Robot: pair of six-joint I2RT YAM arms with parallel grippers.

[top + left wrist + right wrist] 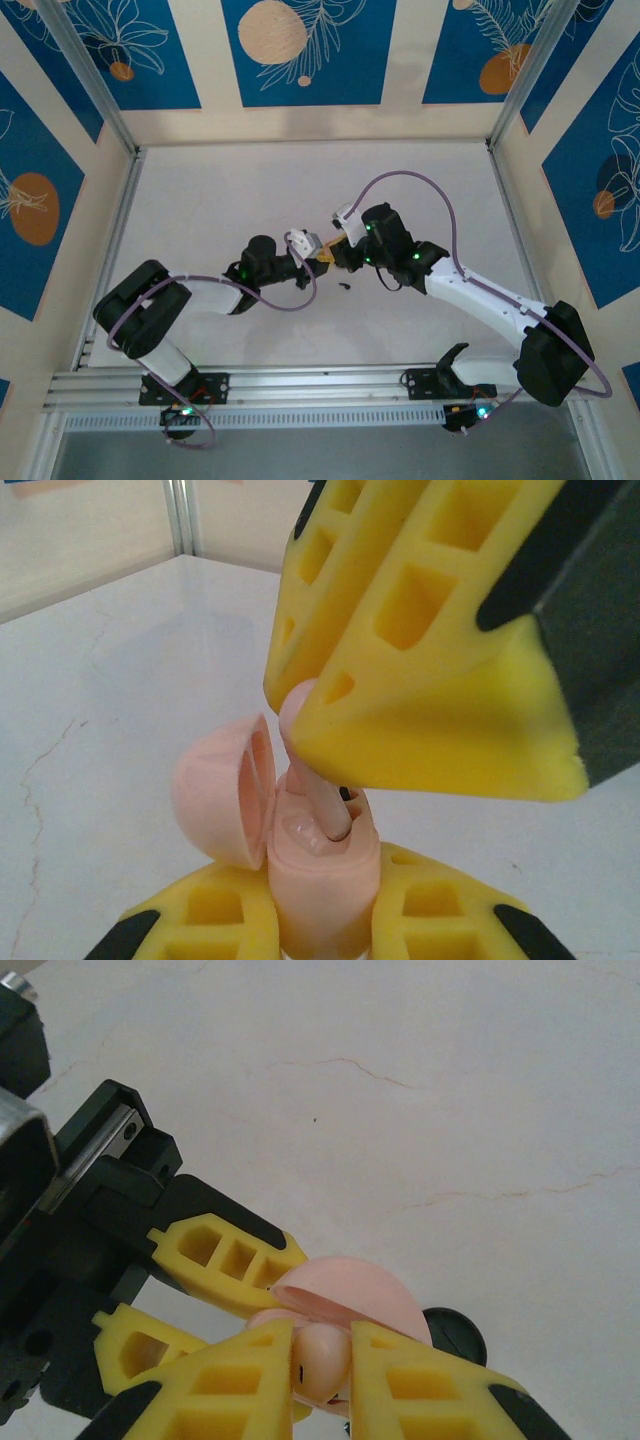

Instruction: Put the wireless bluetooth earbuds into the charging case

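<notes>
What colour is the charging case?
The small rounded plastic charging case is pale pink; best seen in the left wrist view.

Bench point(220, 200), centre: my left pincer point(316, 257) and right pincer point(338, 246) meet tip to tip; charging case point(320, 880) stands upright, gripped between my left fingers point(210, 910); its lid point(220, 795) hangs open on the case's left in the left wrist view; earbud point(320, 805) is clamped between my right fingers point(400, 680) above the case, stem down inside it; small loose object point(344, 287) lies on the bench just nearer the bases.
</notes>
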